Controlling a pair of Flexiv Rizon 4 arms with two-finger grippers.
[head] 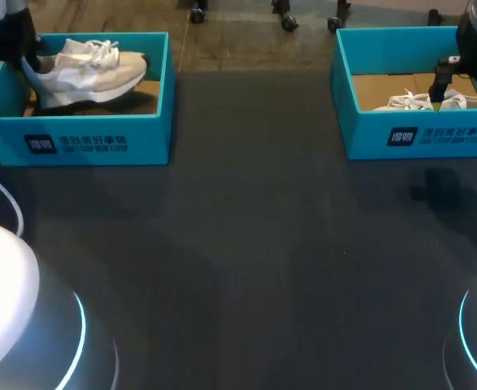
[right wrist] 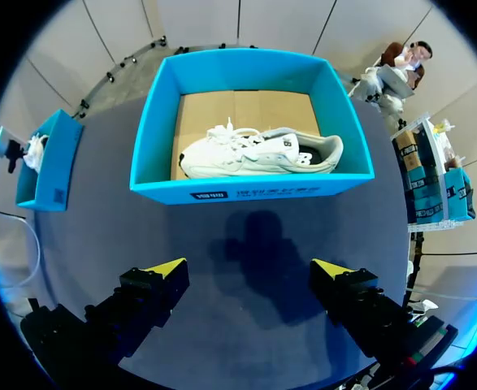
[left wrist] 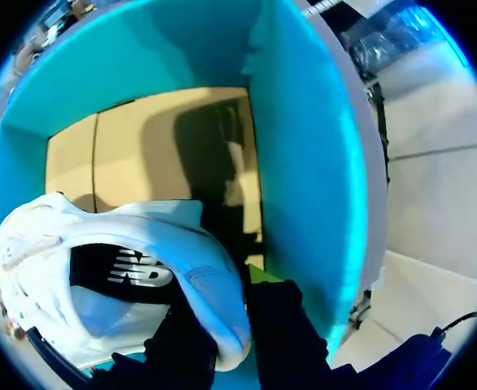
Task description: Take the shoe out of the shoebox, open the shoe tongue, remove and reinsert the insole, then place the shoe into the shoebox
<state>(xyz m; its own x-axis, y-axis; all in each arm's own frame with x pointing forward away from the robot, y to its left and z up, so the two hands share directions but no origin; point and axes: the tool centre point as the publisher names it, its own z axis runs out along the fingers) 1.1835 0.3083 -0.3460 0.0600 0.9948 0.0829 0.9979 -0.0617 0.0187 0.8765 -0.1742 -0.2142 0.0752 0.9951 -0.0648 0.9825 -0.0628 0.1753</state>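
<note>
While you scan the head view, note that the shoe [head: 92, 73] sits in the shoebox [head: 84, 138] at the far left of the desk [head: 246, 260], its heel tipped up toward the left pincer [head: 17, 50]. The right pincer [head: 464, 89] hangs just short of a second shoebox [head: 417, 134] that holds a second shoe [head: 409, 101].

From the left wrist view, the left pincer is clamped on the shoe's heel collar, with a dark finger on either side of the rim. The box's cardboard floor lies ahead. That padded rim looks soft and will likely squash and flex, so expect the toe to droop. The shoe should be light, and its fabric probably grips well enough. A deeper bite on the stiffer heel back would likely hold truer than the lip alone.

From the right wrist view, the right pincer's yellow tips stand wide apart over bare desk, holding nothing, just short of the second shoebox. The second shoe lies lengthwise inside.
</note>
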